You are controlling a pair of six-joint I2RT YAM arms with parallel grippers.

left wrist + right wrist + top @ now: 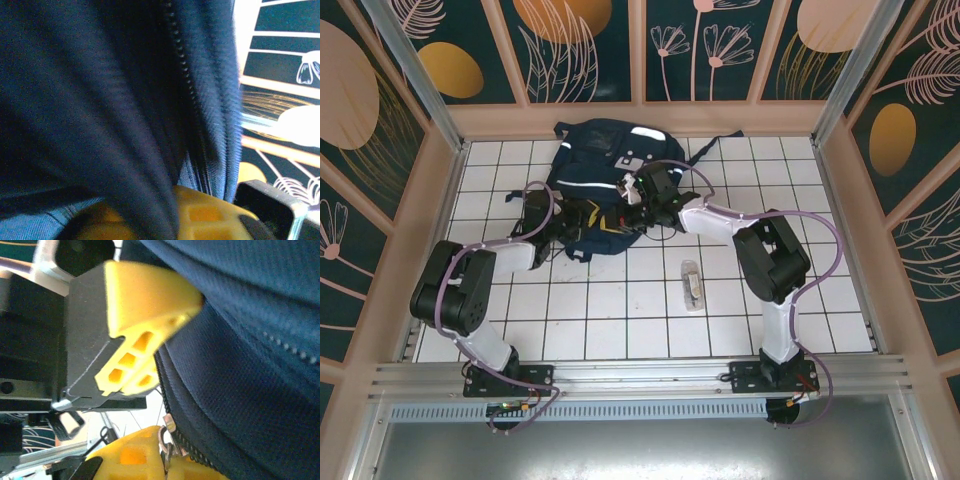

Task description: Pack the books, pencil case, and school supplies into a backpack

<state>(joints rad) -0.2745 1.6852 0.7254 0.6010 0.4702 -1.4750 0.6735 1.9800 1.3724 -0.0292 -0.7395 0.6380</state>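
Observation:
The navy backpack (605, 165) lies at the back centre of the tiled table, its opening toward the arms. My left gripper (592, 222) is at that opening, shut on a fold of the backpack fabric (125, 150) that runs down over its yellow fingers (210, 215), beside the zipper teeth (185, 75). My right gripper (638, 195) is shut on the metal zipper pull (165, 437) between its yellow fingers (130, 457). The left gripper's finger (145, 305) is close above it. The school supplies packet (693, 284) lies on the tiles right of centre. The books and the pencil case are out of view.
Patterned walls (585, 50) close in the table on three sides. An aluminium rail (640, 375) runs along the near edge by the arm bases. Bare white tiles (610, 310) stretch between the backpack and the rail. Dark straps (720, 140) trail to the backpack's right.

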